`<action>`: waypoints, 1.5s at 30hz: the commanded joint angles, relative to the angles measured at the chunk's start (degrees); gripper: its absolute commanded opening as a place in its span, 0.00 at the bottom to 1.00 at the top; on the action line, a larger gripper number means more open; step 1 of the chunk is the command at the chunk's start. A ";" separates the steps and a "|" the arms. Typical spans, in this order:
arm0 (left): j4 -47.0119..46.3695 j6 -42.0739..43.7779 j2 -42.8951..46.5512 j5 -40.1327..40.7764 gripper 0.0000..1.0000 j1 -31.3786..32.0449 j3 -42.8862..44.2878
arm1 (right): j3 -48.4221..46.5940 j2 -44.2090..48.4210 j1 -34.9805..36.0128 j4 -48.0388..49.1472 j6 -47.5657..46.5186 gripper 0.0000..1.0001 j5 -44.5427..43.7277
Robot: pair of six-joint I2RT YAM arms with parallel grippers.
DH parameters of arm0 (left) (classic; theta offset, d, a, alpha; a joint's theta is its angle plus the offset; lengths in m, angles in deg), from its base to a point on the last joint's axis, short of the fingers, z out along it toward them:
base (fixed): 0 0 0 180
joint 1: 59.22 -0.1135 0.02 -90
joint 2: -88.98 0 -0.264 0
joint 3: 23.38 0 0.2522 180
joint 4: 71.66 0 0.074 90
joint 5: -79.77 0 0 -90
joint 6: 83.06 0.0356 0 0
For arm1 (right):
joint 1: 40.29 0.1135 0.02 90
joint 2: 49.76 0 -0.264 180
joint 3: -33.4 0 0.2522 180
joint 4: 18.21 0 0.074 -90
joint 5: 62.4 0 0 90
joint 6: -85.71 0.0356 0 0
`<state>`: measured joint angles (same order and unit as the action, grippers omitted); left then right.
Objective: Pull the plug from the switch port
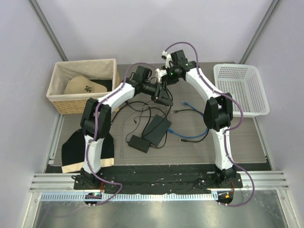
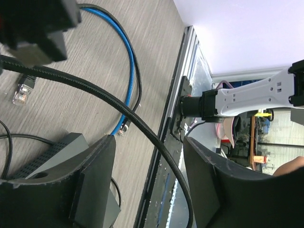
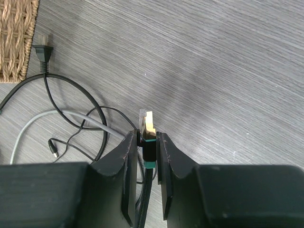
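The switch [image 1: 156, 130] is a flat black box at mid-table; its perforated corner [image 2: 52, 152] shows beside my left finger. The thin blue cable [image 2: 130, 61] loops over the table and reaches the switch's right edge [image 1: 169, 131]. The plug at that end is hidden behind my left finger, so I cannot tell if it sits in the port. My right gripper [image 3: 148, 137] is shut on a gold-tipped connector [image 3: 149, 126] of a black braided cable [image 2: 95, 92], held above the table. That cable passes untouched between the fingers of my open left gripper [image 2: 149, 142].
A black adapter brick [image 1: 138, 144] lies left of the switch among thin black cords. A loose clear plug [image 2: 22, 92] rests on the table. A wicker basket [image 1: 83, 85] stands far left, a white basket [image 1: 240, 88] far right, and a dark cloth [image 1: 76, 152] near left.
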<state>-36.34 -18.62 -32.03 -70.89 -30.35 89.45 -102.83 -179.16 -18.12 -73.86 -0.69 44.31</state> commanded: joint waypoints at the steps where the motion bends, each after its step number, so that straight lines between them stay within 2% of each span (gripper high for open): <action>1: -0.73 -0.37 -0.45 -1.56 0.61 0.40 0.95 | -2.85 -0.41 1.03 2.16 -0.17 0.01 -1.15; 6: -0.38 0.07 -0.89 -0.77 0.50 0.76 1.13 | -3.30 -0.24 1.64 2.42 -0.08 0.01 -1.33; 9: -0.56 0.42 -0.98 -0.77 0.37 0.76 1.13 | -2.77 0.03 1.82 2.43 0.27 0.01 -1.50; 12: -0.73 0.95 -0.72 -0.86 0.19 0.67 1.13 | -1.89 0.20 1.91 2.69 0.36 0.01 -2.21; 13: -0.73 1.04 -0.72 -0.86 0.01 0.58 1.04 | -1.72 0.29 1.91 2.69 0.27 0.01 -2.47; 14: -0.56 1.13 -0.54 -0.60 0.00 0.15 0.69 | -1.71 0.29 2.00 2.69 0.10 0.04 -2.47; 15: -0.56 1.56 -0.02 -0.16 0.00 -0.12 0.52 | -1.71 0.38 1.91 2.60 -0.60 0.41 -2.82; 18: 3.21 4.28 0.95 1.06 0.00 -2.22 0.69 | -2.50 2.04 1.04 1.99 -3.31 1.00 -4.67; 21: 12.07 12.80 3.06 6.24 0.00 -5.39 2.53 | -2.68 4.06 -0.54 0.58 -7.54 1.00 -3.70; 22: 16.71 17.69 4.19 11.65 0.00 -6.79 3.23 | -1.90 5.90 -0.90 0.41 -9.90 1.00 -3.96; 23: 18.50 20.35 5.07 13.62 0.00 -7.24 4.28 | 0.46 6.87 -1.43 0.23 -10.79 0.99 -4.57; 26: 25.01 31.52 6.84 26.70 0.00 -7.24 6.30 | 8.44 11.36 -4.50 0.40 -12.74 1.00 -0.55; 27: 27.02 32.93 6.06 29.61 0.00 -7.24 7.79 | 10.48 12.50 -5.29 0.32 -12.65 1.00 2.33; 28: 31.74 33.90 4.40 35.90 0.00 -7.24 9.98 | 12.59 14.08 -6.43 0.23 -12.65 1.00 3.67; 32: 40.39 36.54 -6.14 46.66 0.00 -7.33 24.03 | 22.69 16.98 -7.23 0.32 -8.80 1.00 6.23; 38: 34.78 35.58 -10.20 57.13 0.00 -6.63 25.99 | 32.55 22.70 -7.41 2.34 -6.94 0.98 14.22; 42: 31.97 35.93 -13.37 70.03 0.00 -6.10 27.85 | 36.86 25.59 -7.41 2.34 -7.02 0.97 13.09; 44: 29.16 39.26 -14.51 72.17 0.00 -6.10 28.72 | 39.31 26.57 -7.50 2.60 -7.02 0.97 11.51; 45: 28.89 40.40 -14.95 72.44 0.11 -6.10 29.60 | 40.11 27.44 -7.58 2.78 -6.94 0.97 11.42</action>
<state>-3.49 16.13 -46.52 -9.15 -36.69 114.87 -65.28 -157.96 -25.46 -72.74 -8.43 55.32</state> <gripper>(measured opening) 0.025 0.976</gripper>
